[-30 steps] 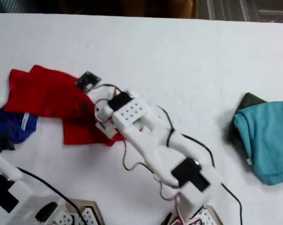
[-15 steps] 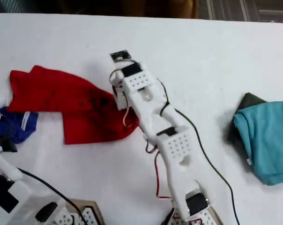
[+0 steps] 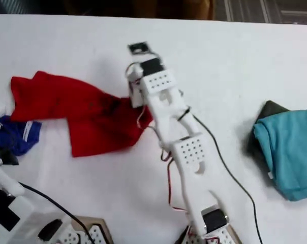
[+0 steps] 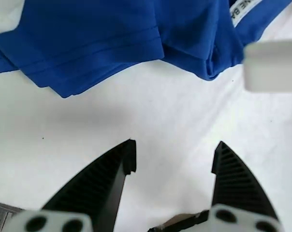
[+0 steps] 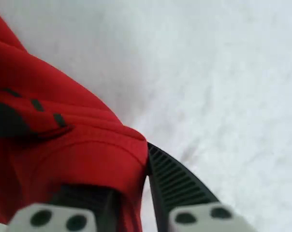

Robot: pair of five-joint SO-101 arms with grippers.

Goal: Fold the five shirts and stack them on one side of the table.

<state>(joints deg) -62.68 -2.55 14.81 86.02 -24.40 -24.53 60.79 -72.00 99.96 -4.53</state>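
Gripping a bunched fold of the red shirt (image 3: 82,117), the right gripper (image 5: 131,169) is clenched on the cloth. Red fabric is pinched between its black fingers and laps over one of them. In the high view the right arm (image 3: 186,152) runs from the bottom edge, right of centre, well up into the upper part of the frame. It ends at the shirt's right-hand edge.

The rest of the red shirt lies rumpled & unfolded across the left-centre of the white table (image 3: 235,56), one corner reaching toward the left edge.

The blue shirt (image 3: 13,134) sits crumpled at the far left of the frame, just below the red one & touching it.

The left gripper (image 4: 175,147) is released. Its jaws are spread wide w/ nothing between them, over bare table near the blue shirt's hem but not touching it.

At the right edge of the frame, well apart from the rest, a folded teal shirt (image 3: 290,152) lies on top of a dark shirt (image 3: 268,113). The dark shirt pokes out at the teal shirt's upper-left side.
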